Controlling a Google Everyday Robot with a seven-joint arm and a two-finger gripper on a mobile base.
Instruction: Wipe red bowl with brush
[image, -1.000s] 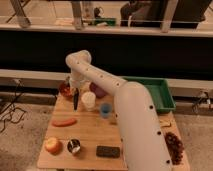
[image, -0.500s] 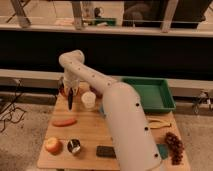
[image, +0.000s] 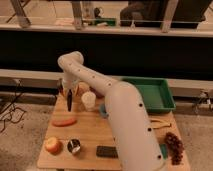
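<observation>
Gripper (image: 68, 90) grips upright brush (image: 69, 101) at table (image: 95, 132) back-left; best to sweep its tip lightly inside red bowl (image: 61, 93).

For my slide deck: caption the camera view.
Gripper at the far-left corner of the table holds the brush upright beside the white cup.

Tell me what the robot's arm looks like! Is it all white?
Mostly, yes. The arm is a fat, smooth, creamy-white tube with rounded bends, and little dark dots run along its side. It gets thinner toward the pincer, which is over the table's back left corner.
</observation>
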